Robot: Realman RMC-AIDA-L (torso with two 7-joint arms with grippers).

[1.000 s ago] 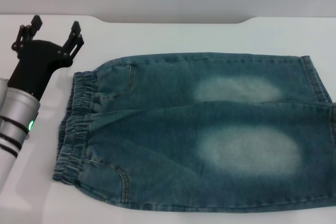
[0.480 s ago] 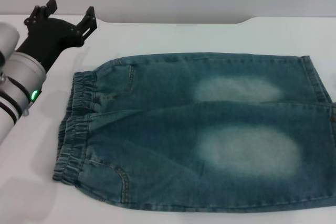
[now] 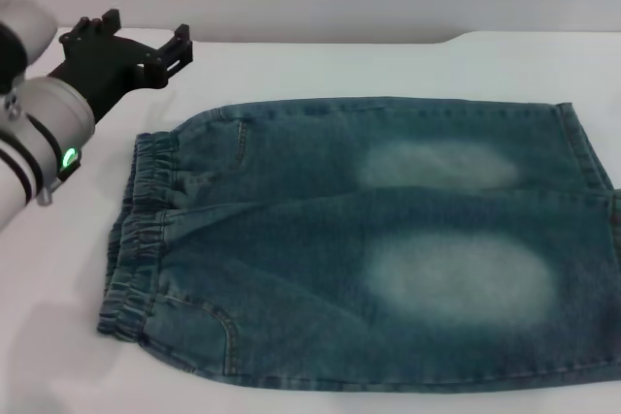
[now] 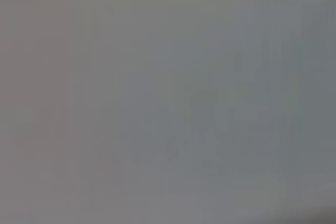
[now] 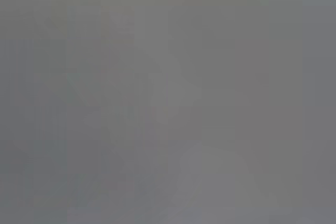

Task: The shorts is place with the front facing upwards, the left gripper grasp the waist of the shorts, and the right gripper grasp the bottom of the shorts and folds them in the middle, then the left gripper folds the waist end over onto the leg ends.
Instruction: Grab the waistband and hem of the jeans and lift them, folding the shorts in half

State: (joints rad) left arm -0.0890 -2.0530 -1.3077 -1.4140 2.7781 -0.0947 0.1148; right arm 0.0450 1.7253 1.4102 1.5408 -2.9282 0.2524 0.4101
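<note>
**Left gripper spread above the table, clear of the shorts**

The left gripper (image 3: 144,34) was located in the upper left of the head view. Its two black fingers (image 3: 179,47) were spread apart with nothing between them. The fingertips pointed toward the right of the frame. The gripper was positioned over bare table (image 3: 320,65), up and to the left of the nearest corner of the shorts, and did not touch the fabric. Behind the gripper, the white and silver arm (image 3: 44,138) ran down toward the left edge of the frame. A small green light (image 3: 69,156) was lit on the arm, next to its black bands.

The shorts (image 3: 388,239) lay flat on the white table and filled the centre and right of the frame. The gathered waist end (image 3: 141,230) lay on the left side, below the gripper and near it. The two legs ran toward the right, each with a pale faded patch (image 3: 456,278). The leg ends (image 3: 587,152) lay at the right edge of the frame, where the lower hem was partly cut off.

The right gripper did not appear in the head view. Both wrist views showed only a featureless grey field, with nothing distinguishable in either.
</note>
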